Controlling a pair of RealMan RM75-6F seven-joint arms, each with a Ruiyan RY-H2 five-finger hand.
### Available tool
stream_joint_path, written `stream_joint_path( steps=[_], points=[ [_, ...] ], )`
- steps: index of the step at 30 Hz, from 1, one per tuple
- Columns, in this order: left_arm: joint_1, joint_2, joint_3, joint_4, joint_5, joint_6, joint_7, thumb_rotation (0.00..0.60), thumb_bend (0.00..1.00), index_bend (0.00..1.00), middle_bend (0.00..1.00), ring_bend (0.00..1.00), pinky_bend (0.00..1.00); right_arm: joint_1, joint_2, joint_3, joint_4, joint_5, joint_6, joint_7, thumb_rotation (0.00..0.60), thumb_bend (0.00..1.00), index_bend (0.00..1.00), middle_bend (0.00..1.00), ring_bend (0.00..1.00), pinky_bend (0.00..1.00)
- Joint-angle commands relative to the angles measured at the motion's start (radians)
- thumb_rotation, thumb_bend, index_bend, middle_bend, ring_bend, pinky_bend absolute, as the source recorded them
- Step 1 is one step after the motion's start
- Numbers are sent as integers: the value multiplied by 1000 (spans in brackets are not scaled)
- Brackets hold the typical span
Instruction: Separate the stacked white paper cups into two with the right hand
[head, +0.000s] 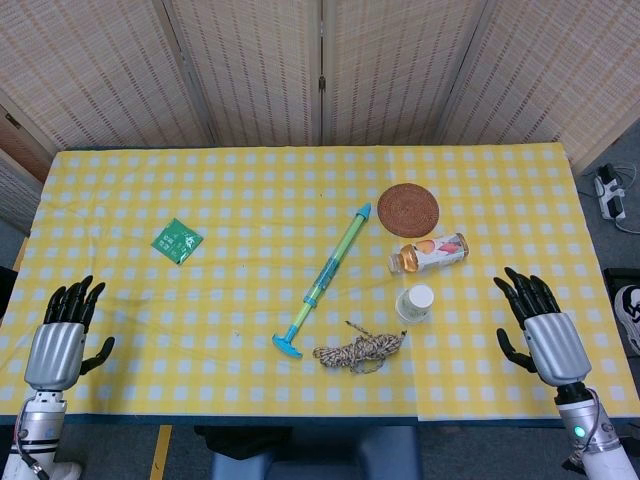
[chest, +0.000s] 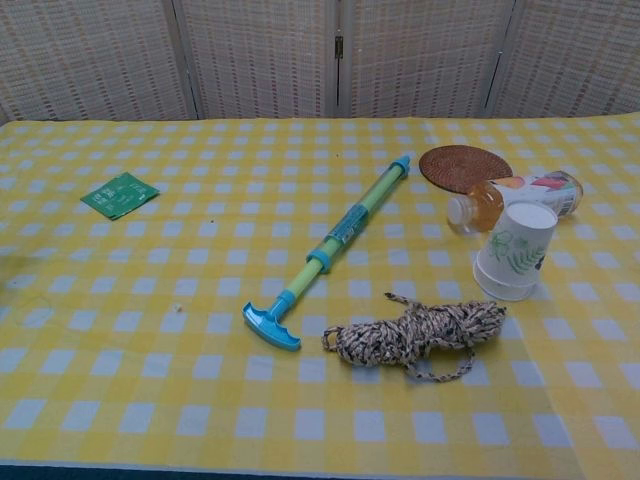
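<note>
The stacked white paper cups (head: 416, 302) stand upside down on the yellow checked table, right of centre; in the chest view the cups (chest: 514, 251) show a green leaf print. My right hand (head: 538, 325) hovers over the table's right front edge, fingers spread, holding nothing, about a hand's width right of the cups. At the left front corner my left hand (head: 62, 335) is also open and empty. Neither hand shows in the chest view.
A juice bottle (head: 430, 253) lies just behind the cups, with a brown woven coaster (head: 409, 209) beyond it. A coiled rope (head: 359, 351) lies in front-left of the cups. A blue-green pump toy (head: 324, 280) runs diagonally at centre. A green packet (head: 177, 241) sits left.
</note>
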Motion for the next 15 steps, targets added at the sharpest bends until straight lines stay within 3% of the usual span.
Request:
stream_joint_path(
  steps=[1,8,15],
  points=[
    [1,0,1,1,-2,-1,0,600,377,41,0,0,0,1,0,0,-1,1,-3,0,600,520,0,0,44,0],
    [5,0,5,3,-5,-1,-6,600,377,41,0,0,0,13,6,-4,-10,0,-27,-7,600,519,0,0,43,0],
    [6,-3,10,11,-2,-6,-23,600,377,46,0,0,0,75,31,-2,-43,19,-142,-34,600,520,0,0,50,0]
  ],
)
